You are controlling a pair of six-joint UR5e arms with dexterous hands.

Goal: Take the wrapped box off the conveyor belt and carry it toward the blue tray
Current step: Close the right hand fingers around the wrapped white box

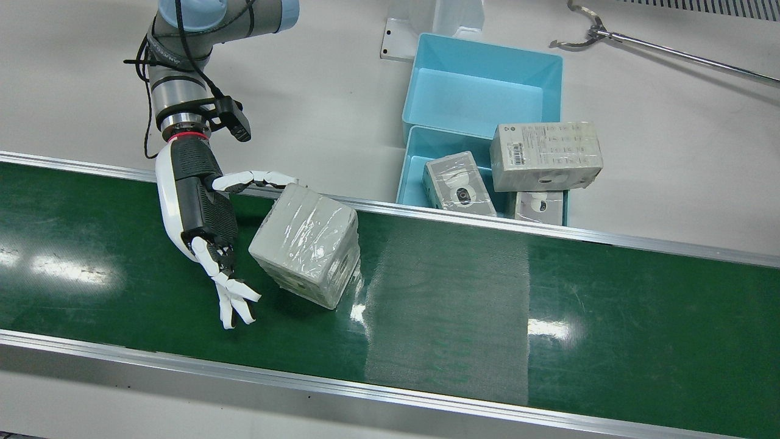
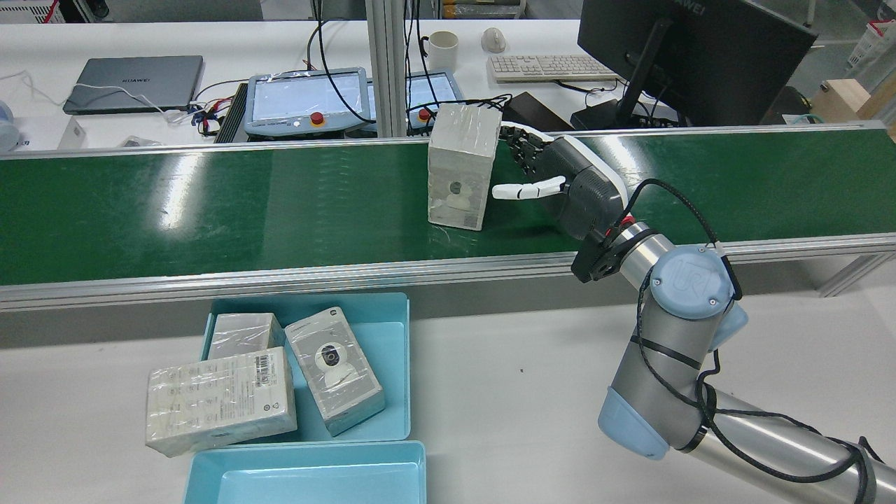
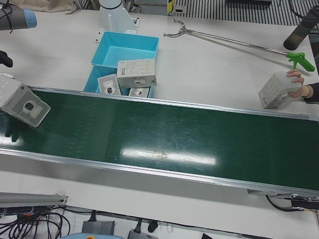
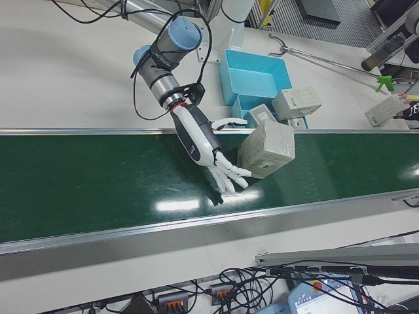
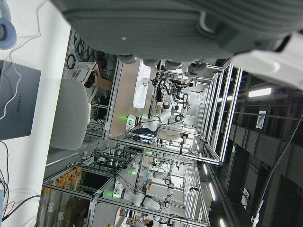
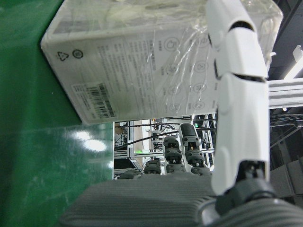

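The wrapped box (image 1: 304, 244) is grey-white under clear film and stands on the green conveyor belt (image 1: 548, 292). It also shows in the rear view (image 2: 462, 168), left-front view (image 3: 20, 99), right-front view (image 4: 268, 149) and right hand view (image 6: 142, 61). My right hand (image 1: 201, 213) is open beside the box; its thumb (image 1: 262, 178) reaches the box's top edge on the tray side and its fingers (image 1: 234, 299) spread on the far side. Two blue trays (image 1: 487, 52) sit beside the belt. The left hand view shows the left hand's palm and fingers, with the lab beyond.
The nearer blue tray (image 1: 414, 152) holds three wrapped boxes, the largest (image 1: 545, 155) lying across its rim. A metal reaching pole (image 1: 670, 55) lies on the table. A person's hand holds another box (image 3: 276, 89) at the far end. Screens and a monitor (image 2: 686, 56) stand behind the belt.
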